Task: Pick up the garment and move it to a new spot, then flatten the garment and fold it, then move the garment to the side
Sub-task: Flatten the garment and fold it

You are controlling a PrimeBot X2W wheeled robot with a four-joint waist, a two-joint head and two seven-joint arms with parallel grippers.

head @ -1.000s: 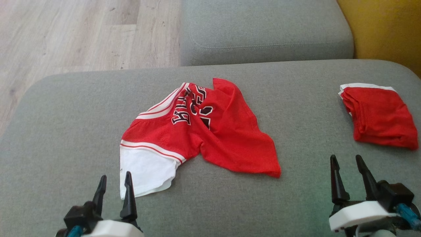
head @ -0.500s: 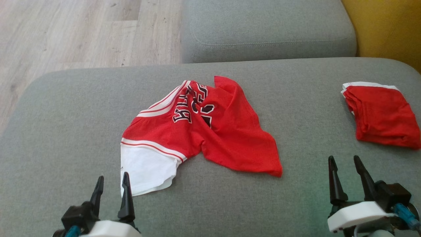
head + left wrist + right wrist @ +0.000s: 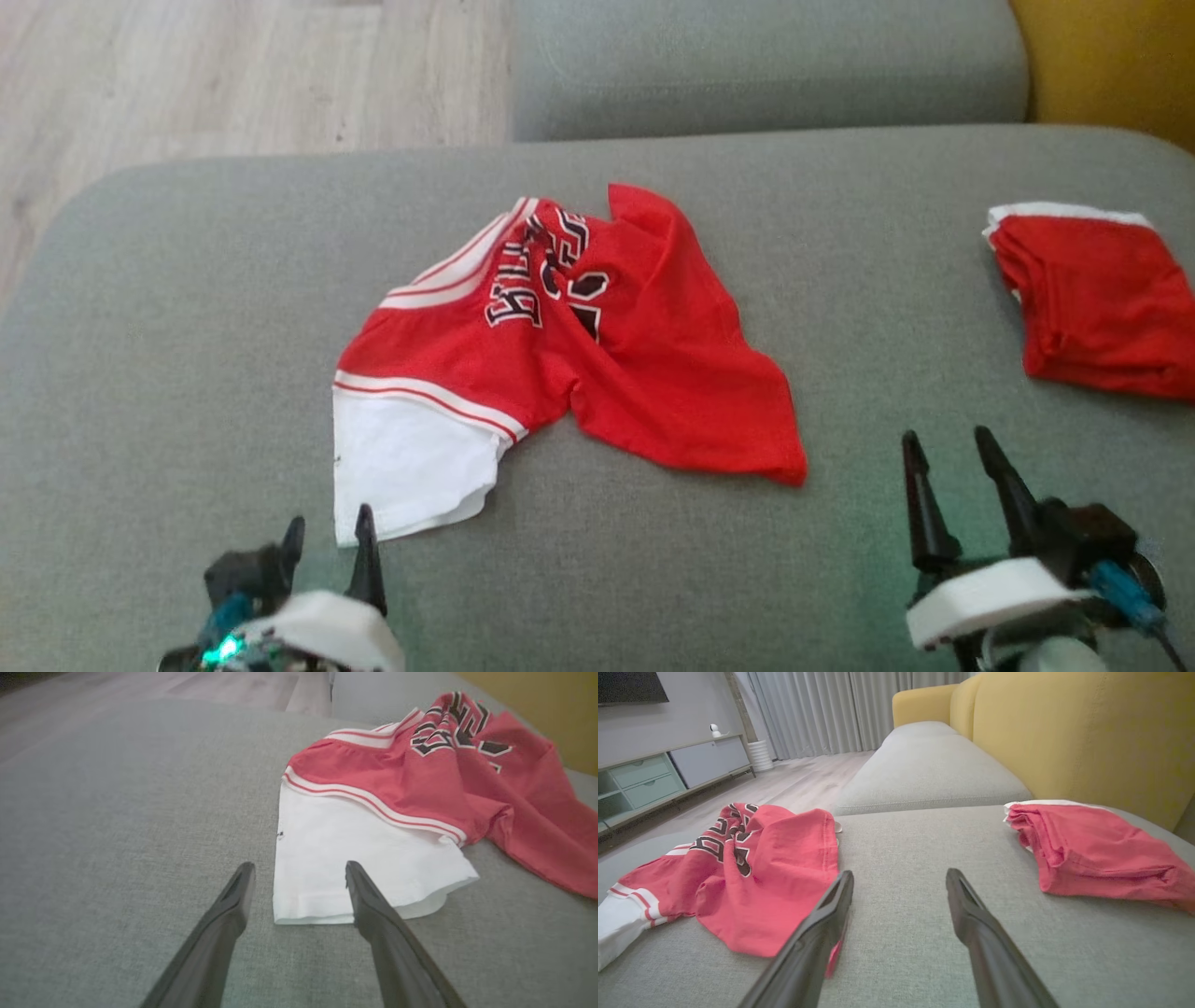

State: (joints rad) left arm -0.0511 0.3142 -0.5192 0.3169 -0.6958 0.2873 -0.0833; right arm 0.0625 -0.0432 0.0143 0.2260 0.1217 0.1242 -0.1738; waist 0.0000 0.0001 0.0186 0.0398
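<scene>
Red garment (image 3: 635, 373) is left untouched; the head view has been shifted. Left gripper (image 3: 329, 519) and right gripper (image 3: 943, 435) are held open and empty, so pickup is judged pending.

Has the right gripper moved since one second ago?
Yes. Judged against the crumpled garment, the right gripper has shifted left, towards it.

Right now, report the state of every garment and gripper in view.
Red jersey: crumpled, unfolded, lying loose on the grey cushion.
Second red garment: folded, set aside at the right.
Left gripper: open, empty, by the white hem.
Right gripper: open, empty.
</scene>
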